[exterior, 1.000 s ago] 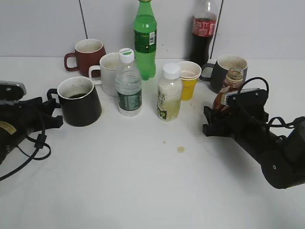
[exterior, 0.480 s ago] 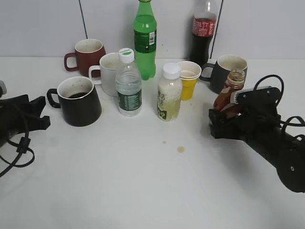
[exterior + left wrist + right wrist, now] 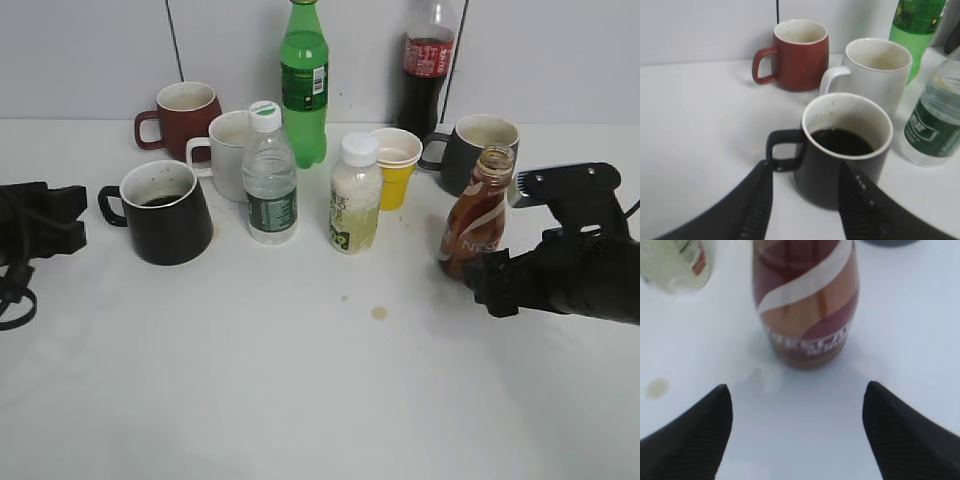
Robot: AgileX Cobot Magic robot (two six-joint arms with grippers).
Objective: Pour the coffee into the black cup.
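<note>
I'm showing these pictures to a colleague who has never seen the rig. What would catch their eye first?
Probably the crowd of drinks at the back of the table: the tall green bottle stands out among mugs and bottles. Next, the black cup at left already holds dark coffee, seen close in the left wrist view. At right, the brown coffee bottle stands uncapped, with the right tool open just in front of it.

You're looking at a smooth white desk (image 3: 300,400) with a faint sheen, a glazed black cup (image 3: 845,150) whose pale rim looks stained, and a coffee bottle (image 3: 477,212) in glossy printed wrap. The water bottle (image 3: 270,180) is clear ribbed plastic, the yellow cup (image 3: 397,168) looks like paper, and both end effectors, left (image 3: 805,210) and right (image 3: 797,432), show matt black plastic fingers
</note>
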